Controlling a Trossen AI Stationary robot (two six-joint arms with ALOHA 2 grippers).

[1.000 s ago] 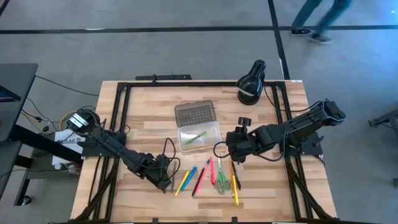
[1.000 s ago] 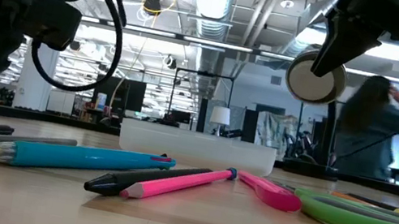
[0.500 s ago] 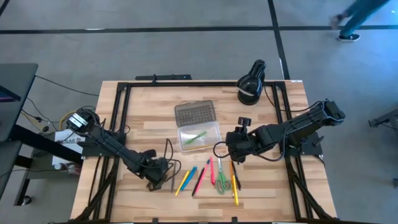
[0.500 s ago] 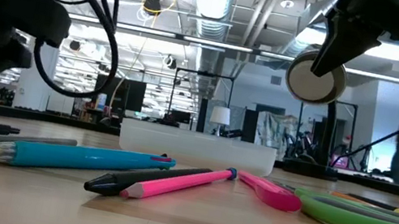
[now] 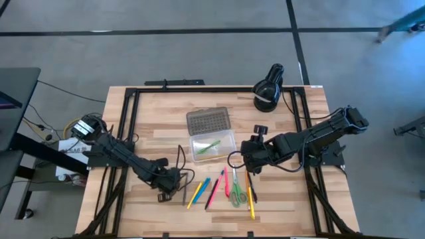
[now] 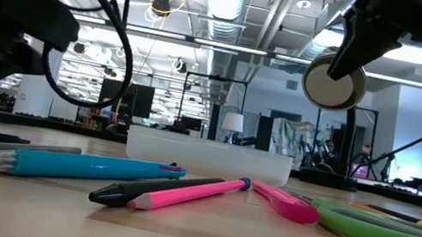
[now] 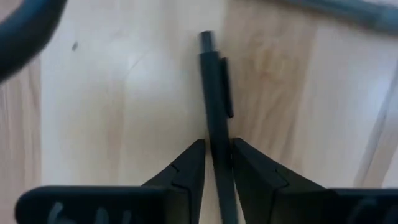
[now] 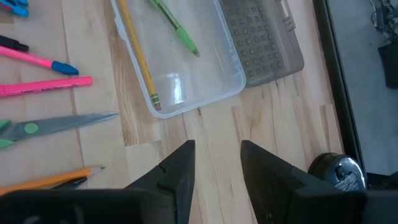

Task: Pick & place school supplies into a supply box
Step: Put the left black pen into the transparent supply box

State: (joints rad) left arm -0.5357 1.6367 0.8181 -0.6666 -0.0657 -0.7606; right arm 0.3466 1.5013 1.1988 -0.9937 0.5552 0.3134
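A dark pen lies flat on the wooden table, left of the other supplies. My left gripper points down over it, one finger on each side of its barrel; in the high view this gripper is near the front left. The supply box stands open at mid-table with a green pen and a yellow pencil inside, its dotted lid folded back. My right gripper hovers open beside the box, holding nothing. Coloured pens, pencils and green scissors lie in a row in front of the box. My left gripper pinches the dark pen's barrel between its two fingers, just behind the clip. The fingers come from above, pointing down, and lie across the pen. The pen rests flat on the table.
A black round lamp-like object stands at the far right corner. Black cable loops hang by both arms. In the low view a blue pen, a pink pencil and the scissors' handle lie close to the front edge.
My left gripper has rolled about its downward axis over the dark pen, staying almost in place. A person beyond the table's far right has walked almost out of the picture.
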